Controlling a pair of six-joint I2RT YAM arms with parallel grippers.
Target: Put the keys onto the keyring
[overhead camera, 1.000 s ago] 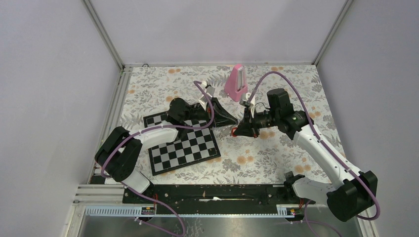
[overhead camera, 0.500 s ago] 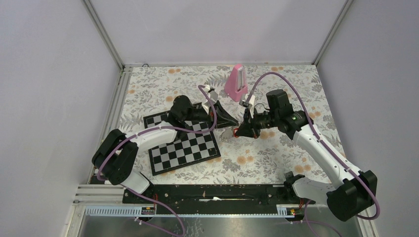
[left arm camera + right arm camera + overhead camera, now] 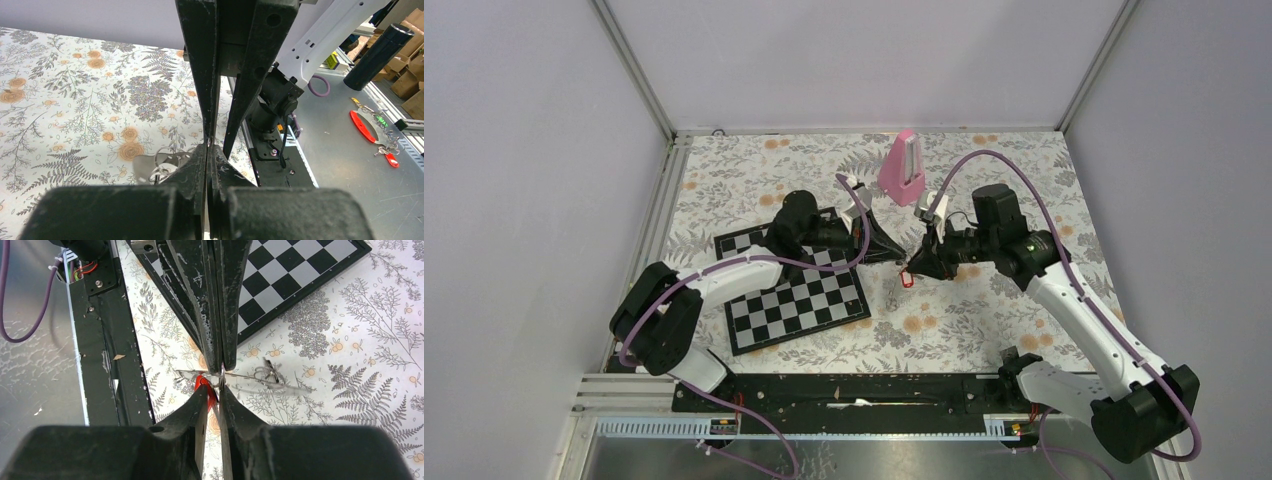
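Observation:
The pale translucent keyring hangs edge-on between the two grippers above the floral cloth. It also shows in the left wrist view. My left gripper is shut on the keyring, and its jaws are pressed together. My right gripper meets it tip to tip. It is slightly open at the red-headed key, whose head sits at the keyring. This key shows in the top view. A small dark metal piece, which may be the silver key, hangs on the loop.
The chessboard lies left of the grippers, under the left arm. The pink metronome stands just behind them. The black base rail runs along the near edge.
Both grippers have shifted a little to the right, staying tip to tip. The red key has moved right and slightly nearer with the right gripper. The right arm's elbow has swung outward.

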